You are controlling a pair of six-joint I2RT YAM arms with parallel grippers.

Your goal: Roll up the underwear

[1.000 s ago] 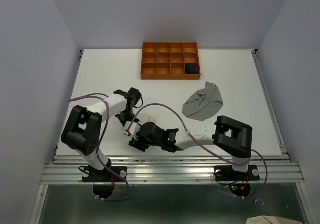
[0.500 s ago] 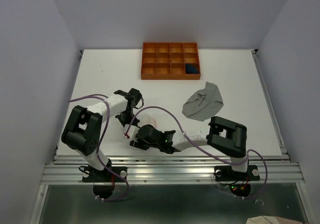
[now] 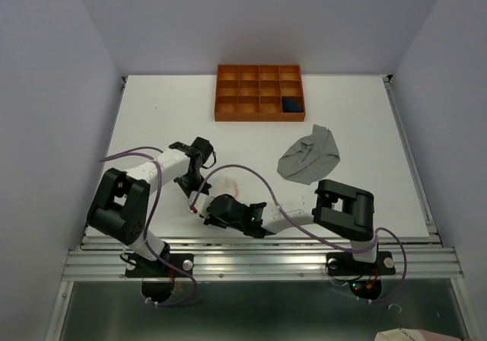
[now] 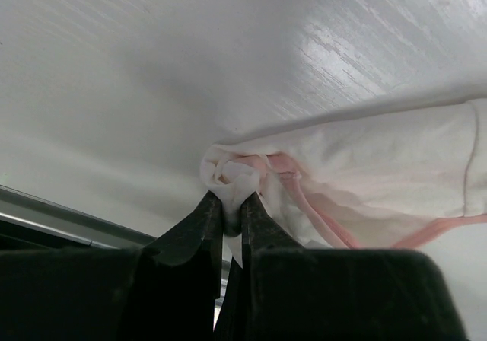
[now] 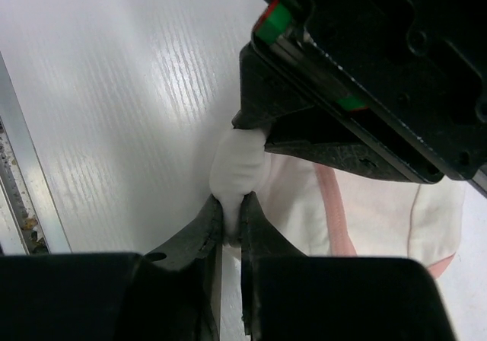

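The thin pale pink-white underwear lies on the white table near its front edge, one end bunched into a small roll; from above only a faint pink patch of it shows. My left gripper is shut on that rolled end. My right gripper is shut on the same white roll from the opposite side, right under the left gripper's black body. In the top view the two grippers meet tip to tip. The grey underwear lies crumpled to the right. The navy underwear sits in a tray compartment.
An orange compartment tray stands at the back centre of the table. The table's metal front rail runs close beside the right gripper. Both arms' purple cables loop over the near part of the table.
My right gripper has moved left to the cloth's rolled end and shut on it. My left arm has shifted slightly left and keeps its grip.
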